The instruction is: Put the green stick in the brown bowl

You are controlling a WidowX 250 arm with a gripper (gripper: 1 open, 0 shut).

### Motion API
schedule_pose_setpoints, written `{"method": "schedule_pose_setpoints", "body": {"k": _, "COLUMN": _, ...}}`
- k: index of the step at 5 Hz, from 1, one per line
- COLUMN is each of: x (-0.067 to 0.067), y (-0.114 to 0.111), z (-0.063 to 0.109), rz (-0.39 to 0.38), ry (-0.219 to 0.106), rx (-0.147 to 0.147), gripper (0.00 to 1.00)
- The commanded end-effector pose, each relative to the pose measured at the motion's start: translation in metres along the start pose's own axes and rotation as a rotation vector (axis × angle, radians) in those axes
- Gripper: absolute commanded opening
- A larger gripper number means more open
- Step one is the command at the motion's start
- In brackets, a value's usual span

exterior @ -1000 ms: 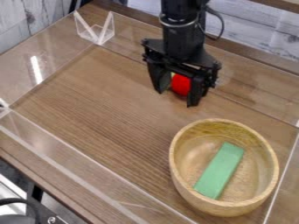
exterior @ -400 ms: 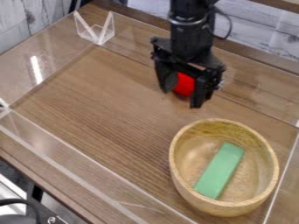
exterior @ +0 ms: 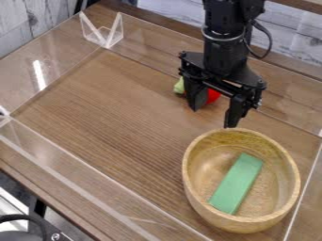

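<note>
At the far left, a clear acrylic wall (exterior: 38, 71) borders the wooden table (exterior: 107, 104), and a folded clear plastic piece (exterior: 101, 30) stands near the back corner. Moving right, my gripper (exterior: 217, 105) points straight down over the tabletop, its black fingers (exterior: 236, 111) spread wide and released, grasping nothing. Between and behind those fingers sits a red ball (exterior: 205, 89) with a small green bit on its left side; I cannot tell whether my fingers touch it. Just to the right of and nearer the camera than my gripper rests the brown bowl (exterior: 199, 174), a round wooden one with a thick rim. The green stick (exterior: 236, 183) lies flat inside it, slanted along the bowl's floor, well apart from my fingers.
</note>
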State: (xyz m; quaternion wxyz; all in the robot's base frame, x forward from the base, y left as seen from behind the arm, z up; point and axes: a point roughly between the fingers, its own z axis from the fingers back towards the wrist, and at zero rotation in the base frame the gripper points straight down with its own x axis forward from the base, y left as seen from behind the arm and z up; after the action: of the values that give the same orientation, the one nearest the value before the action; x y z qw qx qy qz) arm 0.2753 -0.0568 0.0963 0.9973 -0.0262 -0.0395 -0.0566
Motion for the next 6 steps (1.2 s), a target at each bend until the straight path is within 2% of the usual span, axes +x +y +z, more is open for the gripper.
{"method": "schedule_pose_setpoints", "body": {"k": 1, "x": 0.006, "y": 0.008, "z": 0.0, "rz": 0.011, "ry": -0.012, "rx": 0.013, "gripper": 1.0}}
{"method": "schedule_pose_setpoints", "body": {"k": 2, "x": 0.011, "y": 0.021, "z": 0.0, "rz": 0.031, "ry": -0.021, "rx": 0.03, "gripper": 1.0}}
{"method": "schedule_pose_setpoints", "body": {"k": 3, "x": 0.015, "y": 0.045, "z": -0.002, "rz": 0.01, "ry": -0.053, "rx": 0.056, "gripper": 1.0}}
{"method": "schedule_pose_setpoints", "body": {"k": 4, "x": 0.025, "y": 0.067, "z": -0.006, "rz": -0.013, "ry": -0.074, "rx": 0.067, "gripper": 1.0}}
{"method": "schedule_pose_setpoints", "body": {"k": 5, "x": 0.033, "y": 0.073, "z": 0.008, "rz": 0.001, "ry": -0.084, "rx": 0.071, "gripper": 1.0}}
{"method": "schedule_pose_setpoints", "body": {"k": 6, "x": 0.031, "y": 0.072, "z": 0.022, "rz": 0.012, "ry": -0.092, "rx": 0.067, "gripper": 1.0}}
